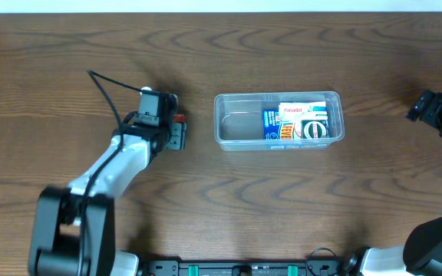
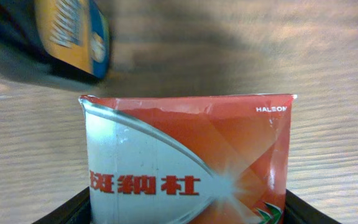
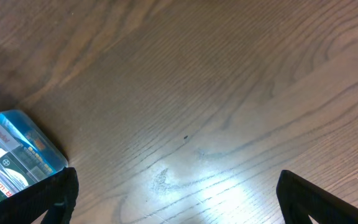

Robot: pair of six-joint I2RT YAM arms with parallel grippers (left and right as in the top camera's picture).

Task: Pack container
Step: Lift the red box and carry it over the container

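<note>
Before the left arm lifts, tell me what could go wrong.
1. The red box sits between the left jaws, but a firm grip isn't evident; it may slip on lifting.
2. The packed boxes fill the end of the container away from the left arm; setting it there could jam, so use the bare near end.

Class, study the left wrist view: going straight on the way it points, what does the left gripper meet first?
The red-and-white box, which sits right between its jaws and fills the view. How much gap remains ahead is unclear.

"Panadol" is printed on the white box (image 1: 301,110) inside the container (image 1: 240,146); "HALEON" marks the red box (image 2: 229,143) left of the container.
</note>
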